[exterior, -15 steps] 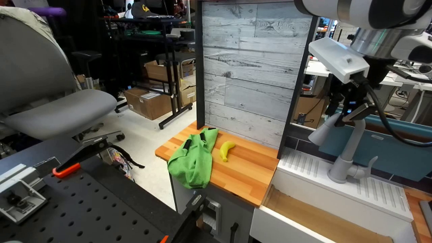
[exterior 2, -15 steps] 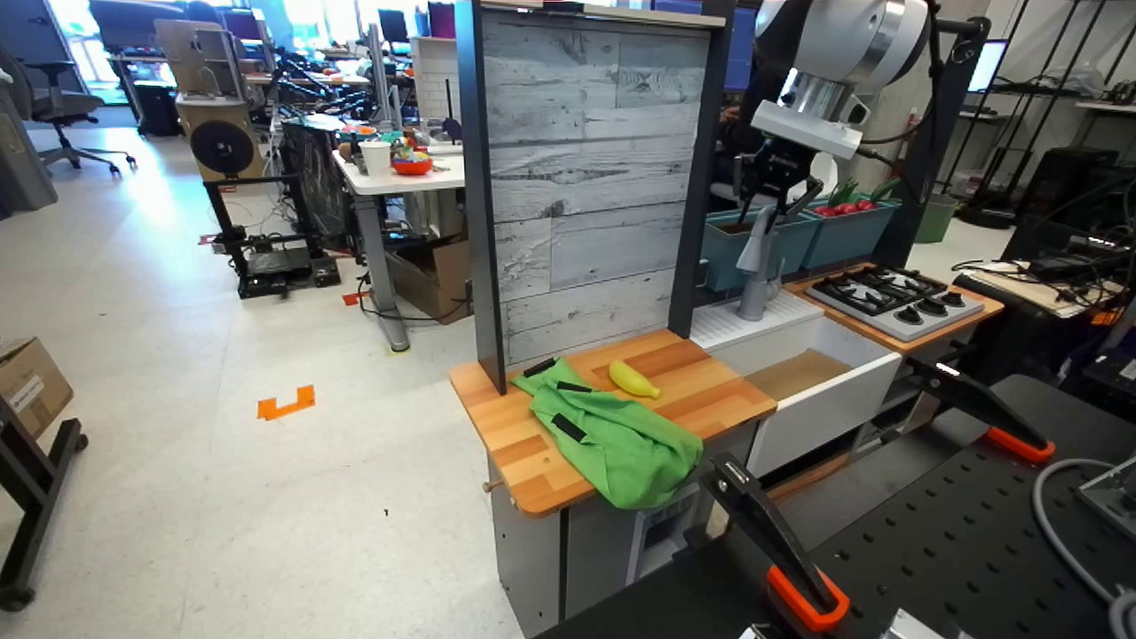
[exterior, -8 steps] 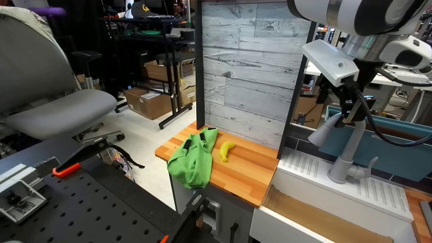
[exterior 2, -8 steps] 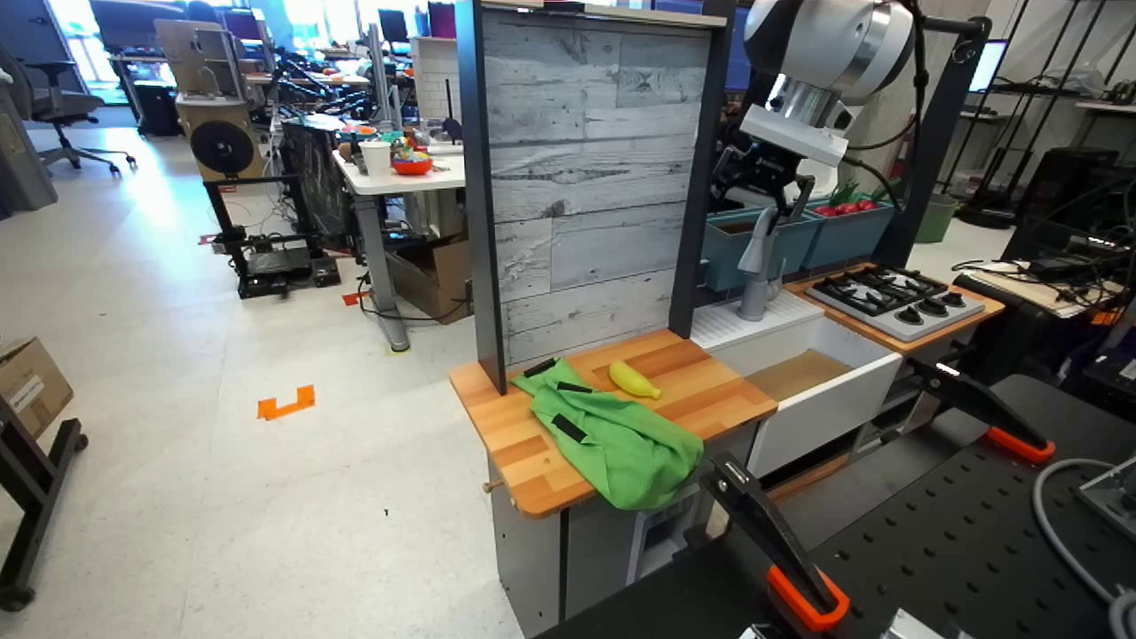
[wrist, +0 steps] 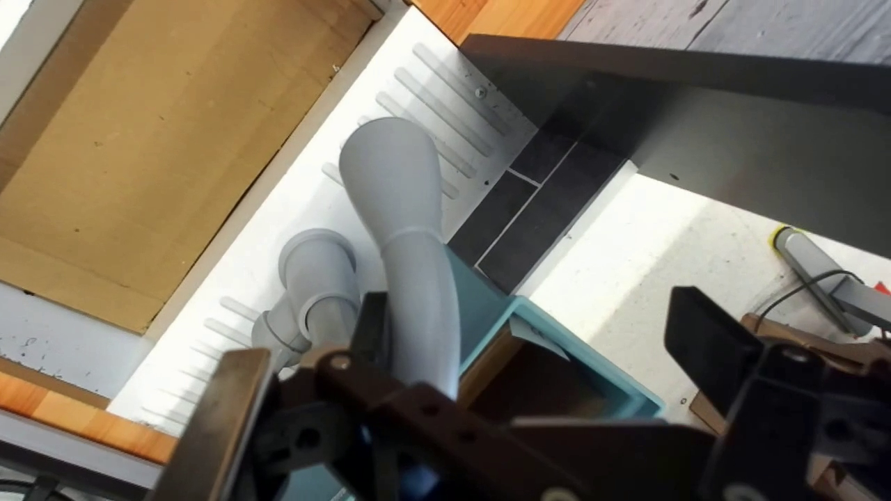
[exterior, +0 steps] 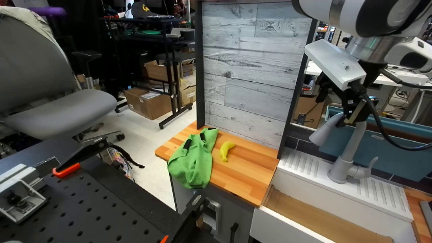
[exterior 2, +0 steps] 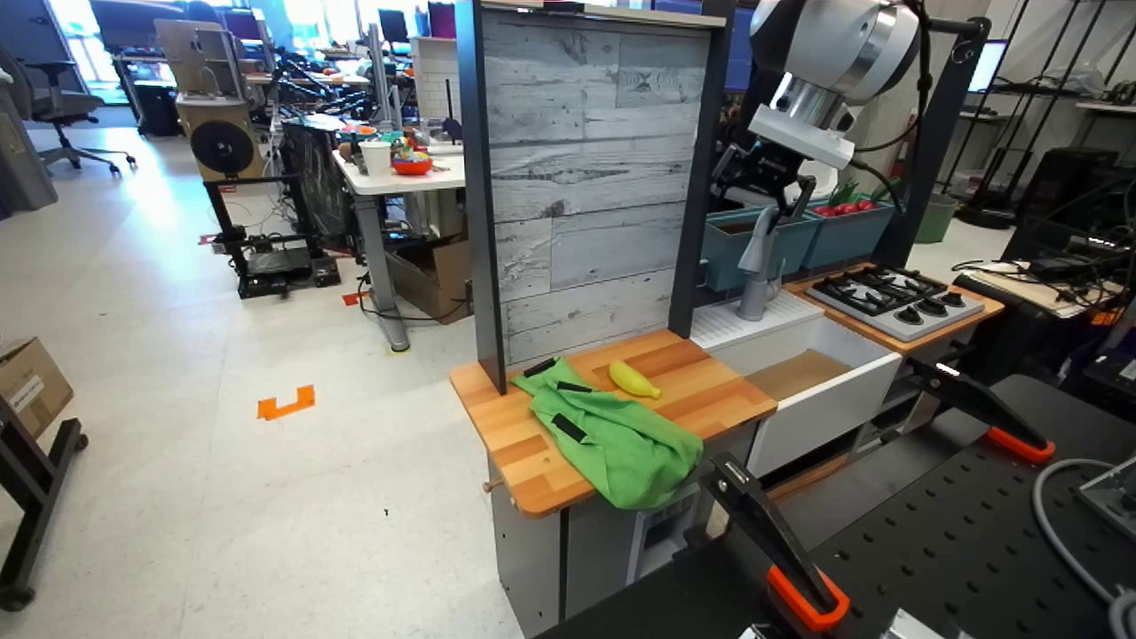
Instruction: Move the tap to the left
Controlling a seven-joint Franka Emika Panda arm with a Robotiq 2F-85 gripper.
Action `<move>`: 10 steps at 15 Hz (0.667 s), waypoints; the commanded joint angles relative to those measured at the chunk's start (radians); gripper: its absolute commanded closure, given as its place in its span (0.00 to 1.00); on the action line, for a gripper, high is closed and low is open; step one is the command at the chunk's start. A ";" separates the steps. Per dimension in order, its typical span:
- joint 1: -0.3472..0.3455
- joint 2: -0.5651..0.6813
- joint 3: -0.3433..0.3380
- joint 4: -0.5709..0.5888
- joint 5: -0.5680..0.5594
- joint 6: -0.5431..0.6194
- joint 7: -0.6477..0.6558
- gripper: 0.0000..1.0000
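Observation:
The tap, light grey with an arched spout, stands on the white ridged ledge behind the sink in both exterior views (exterior: 352,145) (exterior 2: 755,257). Up at the top of its arch is my gripper (exterior: 332,109), tilted, its jaws wide apart. From the wrist, the spout of the tap (wrist: 418,278) runs down along the inner side of one black finger (wrist: 372,313). Whether they touch I cannot tell. The opposite finger (wrist: 706,337) is well away to the right, with a broad gap between it and the spout. Part of the arch is hidden by my gripper (wrist: 532,306).
A blue planter (exterior: 374,152) is right behind the tap. The white sink (exterior: 317,199) lies in front, with a wooden counter (exterior: 249,168) beside it bearing a green cloth (exterior: 194,165) and a yellow banana (exterior: 225,151). A grey plank panel (exterior: 249,74) rises behind that counter.
The jaws have spread wide, one finger swinging away from the spout. The hand has tilted and shifted slightly toward the plank panel. The tap has hardly moved.

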 commanded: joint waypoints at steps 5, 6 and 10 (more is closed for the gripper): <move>-0.064 -0.132 0.060 -0.182 0.063 0.072 -0.208 0.00; -0.071 -0.151 0.063 -0.204 0.069 0.080 -0.226 0.00; -0.105 -0.232 0.078 -0.287 0.112 0.084 -0.299 0.00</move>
